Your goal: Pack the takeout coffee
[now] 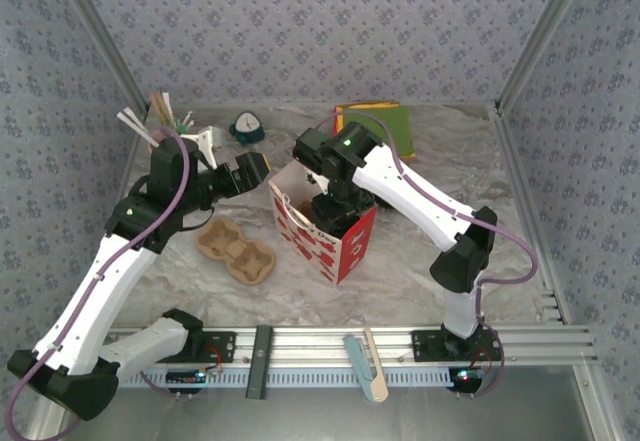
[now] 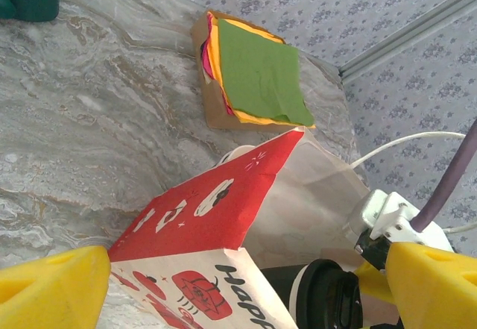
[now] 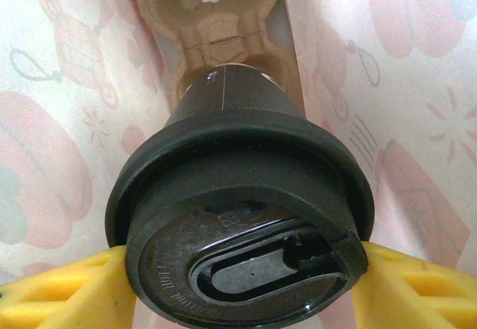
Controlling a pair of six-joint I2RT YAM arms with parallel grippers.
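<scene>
Bag (image 1: 322, 236) of red-and-white paper stands open mid-tabletop in the top view. The right gripper (image 1: 335, 209) reaches down into it, and the left gripper (image 1: 262, 169) hovers just beside its left wall.

Left wrist view: the yellow fingers (image 2: 52, 288) are spread wide and empty, and the lidded cup (image 2: 320, 295) sits inside the bag.

Right wrist view: the yellow fingers (image 3: 67, 292) clamp the cup's black lid from both sides, its base against a brown carrier (image 3: 216, 16) low in the bag.

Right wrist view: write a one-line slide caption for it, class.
Right claw holds a lidded cup inside the bag, a carrier beneath it.
</scene>
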